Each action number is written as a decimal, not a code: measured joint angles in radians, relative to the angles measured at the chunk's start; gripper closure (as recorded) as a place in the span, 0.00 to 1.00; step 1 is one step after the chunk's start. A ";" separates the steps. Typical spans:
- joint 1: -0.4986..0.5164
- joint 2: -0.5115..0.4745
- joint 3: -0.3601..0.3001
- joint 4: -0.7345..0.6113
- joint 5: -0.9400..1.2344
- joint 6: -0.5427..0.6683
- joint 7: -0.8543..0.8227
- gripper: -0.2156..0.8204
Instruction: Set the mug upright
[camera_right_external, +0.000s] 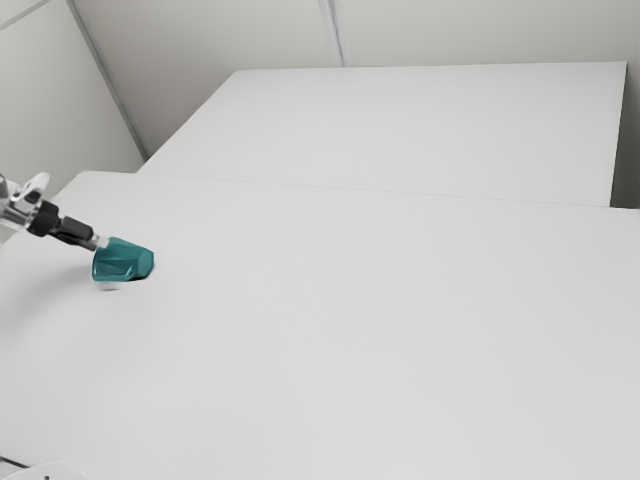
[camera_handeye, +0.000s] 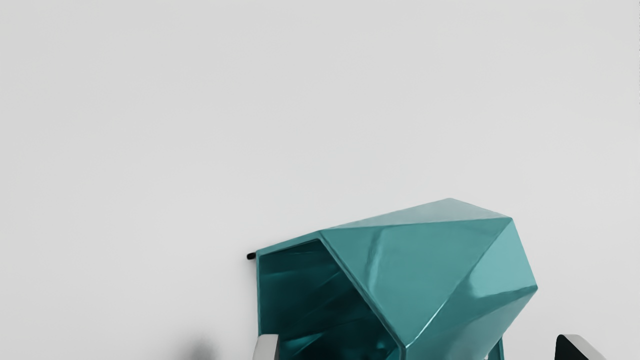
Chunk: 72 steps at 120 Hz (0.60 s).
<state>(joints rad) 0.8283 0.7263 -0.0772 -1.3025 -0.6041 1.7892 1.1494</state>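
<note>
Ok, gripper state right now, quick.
Gripper: open, its fingers wide apart by the tipped mug, one of them clear of it; not holding it.

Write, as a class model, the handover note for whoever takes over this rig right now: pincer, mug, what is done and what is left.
Pincer: open, at the teal mug; one fingertip overlaps its mouth in the wrist view, the other stands clear beyond its base end.
Mug: tipped on its side, toward the exterior view's left part of the white table.
Done: pincer brought to the mug.
Left: grip it, turn it upright, set it down, let go.
</note>
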 joint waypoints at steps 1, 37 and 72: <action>0.000 0.001 0.000 0.000 -0.002 -0.001 0.001 0.21; 0.019 0.034 0.001 0.000 -0.094 -0.088 0.034 0.21; 0.021 0.045 0.000 0.001 -0.139 -0.150 0.053 0.29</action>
<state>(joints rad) 0.8497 0.7708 -0.0775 -1.3014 -0.7435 1.6389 1.2025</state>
